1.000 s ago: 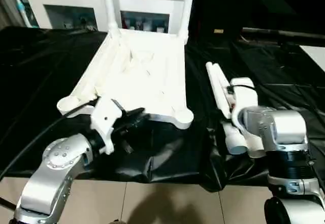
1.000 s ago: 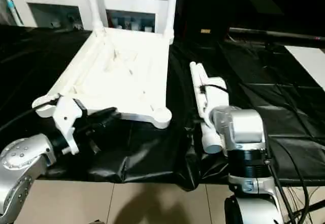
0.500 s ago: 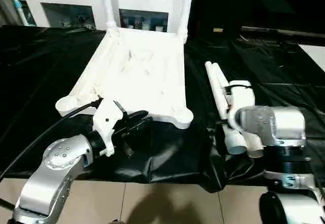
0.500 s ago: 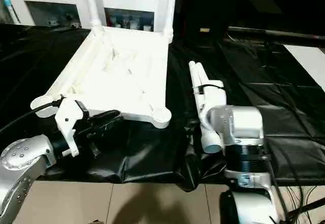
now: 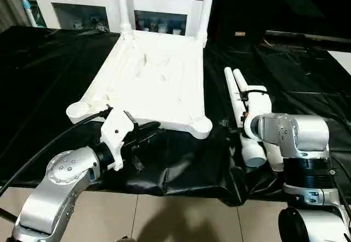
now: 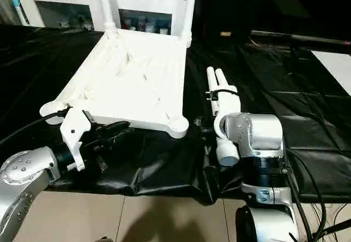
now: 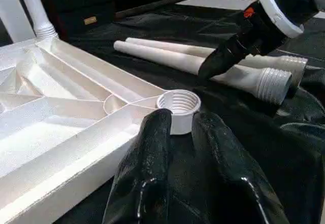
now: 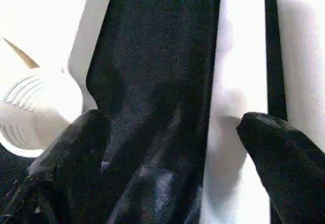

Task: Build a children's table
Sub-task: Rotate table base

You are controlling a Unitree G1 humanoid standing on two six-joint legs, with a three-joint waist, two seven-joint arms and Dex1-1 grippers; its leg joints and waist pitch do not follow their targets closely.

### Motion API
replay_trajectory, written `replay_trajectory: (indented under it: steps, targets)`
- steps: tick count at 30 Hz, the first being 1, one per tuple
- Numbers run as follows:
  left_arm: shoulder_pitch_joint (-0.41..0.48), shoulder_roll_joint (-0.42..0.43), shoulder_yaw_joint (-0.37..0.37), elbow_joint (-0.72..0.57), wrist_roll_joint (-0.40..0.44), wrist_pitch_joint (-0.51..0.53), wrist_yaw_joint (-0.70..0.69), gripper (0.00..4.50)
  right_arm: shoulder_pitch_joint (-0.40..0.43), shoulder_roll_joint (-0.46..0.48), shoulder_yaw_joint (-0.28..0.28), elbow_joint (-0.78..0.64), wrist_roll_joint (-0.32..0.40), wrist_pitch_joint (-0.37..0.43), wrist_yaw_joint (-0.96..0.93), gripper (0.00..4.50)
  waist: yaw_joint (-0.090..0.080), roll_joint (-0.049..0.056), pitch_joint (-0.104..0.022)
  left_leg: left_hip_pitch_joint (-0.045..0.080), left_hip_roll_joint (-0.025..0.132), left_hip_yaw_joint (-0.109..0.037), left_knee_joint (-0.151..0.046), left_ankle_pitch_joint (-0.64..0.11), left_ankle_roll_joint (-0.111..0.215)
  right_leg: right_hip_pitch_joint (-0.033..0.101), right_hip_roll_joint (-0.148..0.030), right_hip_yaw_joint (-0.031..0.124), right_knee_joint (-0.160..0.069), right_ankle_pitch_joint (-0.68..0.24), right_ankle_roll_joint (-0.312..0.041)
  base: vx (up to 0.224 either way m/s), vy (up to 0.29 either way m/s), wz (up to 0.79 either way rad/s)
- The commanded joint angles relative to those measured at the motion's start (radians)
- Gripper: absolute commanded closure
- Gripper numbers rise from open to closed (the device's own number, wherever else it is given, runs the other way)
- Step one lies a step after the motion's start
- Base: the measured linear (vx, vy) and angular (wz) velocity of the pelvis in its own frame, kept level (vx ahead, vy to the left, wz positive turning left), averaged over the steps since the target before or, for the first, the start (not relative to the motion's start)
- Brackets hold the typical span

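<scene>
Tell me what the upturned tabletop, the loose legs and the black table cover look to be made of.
Tabletop: seemingly moulded white plastic, semi-gloss; ribs and a threaded corner socket are cast in.
Loose legs: likely the same white plastic, smooth tubes with threaded ends.
Cover: thin glossy black sheet, probably plastic film; it wrinkles and shines.

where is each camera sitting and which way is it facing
Left and right eye views: on the head, looking forward and down at the upturned tabletop over both silver forearms.
Left wrist view: along the left gripper, whose fingers stand narrowly apart toward a threaded corner socket.
Right wrist view: along the open right gripper, down over the loose legs.
Shared: the left wrist view also catches the right gripper above those legs.
</scene>
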Motion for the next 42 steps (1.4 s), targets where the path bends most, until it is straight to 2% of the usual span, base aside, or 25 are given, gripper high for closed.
replay_trajectory:
  steps: [1, 11, 14, 15, 17, 18, 25, 26, 27, 28, 30, 32, 34, 37, 39, 40, 42]
  targets:
    - [0.007, 0.006, -0.011, -0.024, 0.007, -0.005, -0.01, 3.5, 0.008, -0.015, -0.012, -0.008, -0.012, -0.001, -0.016, 0.07, 0.002, 0.016, -0.057, 0.004, -0.002, 0.012, -0.068, -0.084, -0.07, 0.045, -0.06, 0.027, -0.076, 0.08, -0.104, 0.0, 0.0, 0.0]
    - [0.011, 0.012, -0.022, -0.024, 0.01, -0.007, -0.008, 3.5, 0.018, -0.037, -0.021, 0.048, -0.021, -0.023, -0.022, 0.07, 0.001, 0.013, -0.058, 0.001, -0.004, 0.013, -0.067, -0.075, -0.068, 0.048, -0.059, 0.027, -0.075, 0.097, -0.108, 0.0, 0.0, 0.0]
    - [0.014, 0.013, -0.026, -0.031, 0.009, -0.005, -0.003, 3.5, 0.019, -0.046, -0.017, 0.066, -0.02, -0.025, -0.017, 0.07, 0.001, 0.011, -0.058, 0.001, -0.004, 0.013, -0.066, -0.074, -0.065, 0.049, -0.06, 0.027, -0.075, 0.094, -0.11, 0.0, 0.0, 0.0]
    - [0.016, 0.013, -0.028, -0.035, 0.008, -0.004, -0.002, 3.5, 0.017, -0.049, -0.019, 0.08, -0.014, -0.024, -0.01, 0.07, 0.001, 0.008, -0.057, 0.0, -0.004, 0.014, -0.067, -0.075, -0.063, 0.05, -0.06, 0.027, -0.076, 0.091, -0.111, 0.0, 0.0, 0.0]
    - [0.017, 0.013, -0.029, -0.036, 0.008, -0.003, -0.001, 3.5, 0.016, -0.05, -0.019, 0.086, -0.012, -0.024, -0.007, 0.07, 0.001, 0.01, -0.057, 0.0, -0.003, 0.014, -0.066, -0.077, -0.061, 0.048, -0.06, 0.027, -0.076, 0.084, -0.112, 0.0, 0.0, 0.0]
    - [0.017, 0.013, -0.031, -0.038, 0.008, -0.003, 0.001, 3.5, 0.011, -0.05, -0.027, 0.108, -0.003, -0.025, 0.0, 0.07, 0.0, 0.006, -0.057, 0.0, -0.003, 0.015, -0.066, -0.076, -0.058, 0.049, -0.06, 0.028, -0.077, 0.081, -0.112, 0.0, 0.0, 0.0]
    - [0.016, 0.011, -0.032, -0.044, 0.007, -0.001, 0.004, 3.5, -0.004, -0.061, -0.041, 0.193, 0.012, -0.047, 0.029, 0.07, 0.001, 0.009, -0.059, -0.001, -0.002, 0.015, -0.065, -0.066, -0.053, 0.049, -0.062, 0.026, -0.074, 0.098, -0.125, 0.0, 0.0, 0.0]
    - [0.015, 0.011, -0.032, -0.044, 0.007, -0.001, 0.004, 3.5, -0.007, -0.066, -0.037, 0.209, 0.013, -0.053, 0.034, 0.07, 0.0, 0.008, -0.059, 0.0, -0.002, 0.015, -0.065, -0.067, -0.052, 0.049, -0.061, 0.026, -0.074, 0.1, -0.128, 0.0, 0.0, 0.0]
    - [0.011, 0.009, -0.035, -0.046, 0.007, 0.001, 0.006, 3.5, -0.016, -0.082, -0.021, 0.249, 0.011, -0.068, 0.051, 0.07, 0.0, 0.002, -0.058, -0.001, -0.002, 0.016, -0.065, -0.066, -0.05, 0.05, -0.06, 0.026, -0.076, 0.1, -0.127, 0.0, 0.0, 0.0]
    - [0.01, 0.009, -0.036, -0.046, 0.007, 0.002, 0.006, 3.5, -0.017, -0.086, -0.018, 0.256, 0.011, -0.071, 0.054, 0.33, 0.0, 0.005, -0.059, -0.001, -0.002, 0.016, -0.064, -0.068, -0.049, 0.05, -0.062, 0.025, -0.075, 0.093, -0.133, 0.0, 0.0, 0.0]
    - [0.002, 0.008, -0.041, -0.046, 0.007, 0.004, 0.007, 3.5, -0.031, -0.103, -0.008, 0.314, 0.008, -0.098, 0.071, 0.42, 0.001, 0.0, -0.058, -0.001, -0.002, 0.018, -0.064, -0.066, -0.044, 0.049, -0.062, 0.025, -0.075, 0.088, -0.136, 0.0, 0.0, 0.0]
    - [-0.003, 0.007, -0.042, -0.043, 0.007, 0.003, 0.007, 3.5, -0.041, -0.109, -0.011, 0.344, 0.009, -0.109, 0.078, 0.47, 0.002, 0.001, -0.058, -0.003, -0.003, 0.018, -0.063, -0.064, -0.04, 0.051, -0.062, 0.025, -0.076, 0.085, -0.139, 0.0, 0.0, 0.0]
    - [-0.009, 0.006, -0.043, -0.038, 0.005, 0.004, 0.005, 3.5, -0.053, -0.115, -0.013, 0.383, 0.011, -0.123, 0.09, 0.85, 0.002, -0.002, -0.059, -0.003, -0.003, 0.019, -0.062, -0.059, -0.034, 0.05, -0.062, 0.025, -0.075, 0.084, -0.142, 0.0, 0.0, 0.0]
    - [-0.015, 0.004, -0.041, -0.032, -0.001, 0.005, 0.001, 3.5, -0.067, -0.122, -0.013, 0.429, 0.008, -0.145, 0.1, 0.94, 0.001, -0.003, -0.059, -0.004, -0.002, 0.019, -0.062, -0.061, -0.033, 0.05, -0.063, 0.024, -0.075, 0.078, -0.145, 0.0, 0.0, 0.0]
    - [-0.016, 0.003, -0.039, -0.03, -0.004, 0.005, 0.0, 3.5, -0.078, -0.124, -0.018, 0.461, 0.014, -0.154, 0.112, 1.24, -0.001, -0.002, -0.059, -0.003, -0.002, 0.018, -0.062, -0.064, -0.034, 0.05, -0.062, 0.023, -0.075, 0.075, -0.149, 0.0, 0.0, 0.0]
    - [-0.017, 0.002, -0.04, -0.03, -0.005, 0.005, 0.002, 3.5, -0.086, -0.129, -0.016, 0.485, 0.014, -0.166, 0.119, 1.31, 0.0, -0.012, -0.059, -0.005, -0.002, 0.021, -0.061, -0.064, -0.029, 0.051, -0.063, 0.024, -0.076, 0.074, -0.15, 0.0, 0.0, 0.0]
    - [-0.018, 0.002, -0.041, -0.03, -0.006, 0.007, 0.003, 3.5, -0.095, -0.133, -0.014, 0.508, 0.016, -0.178, 0.125, 1.35, 0.0, -0.007, -0.058, -0.004, -0.001, 0.021, -0.062, -0.073, -0.03, 0.048, -0.065, 0.024, -0.078, 0.053, -0.152, 0.0, 0.0, 0.0]
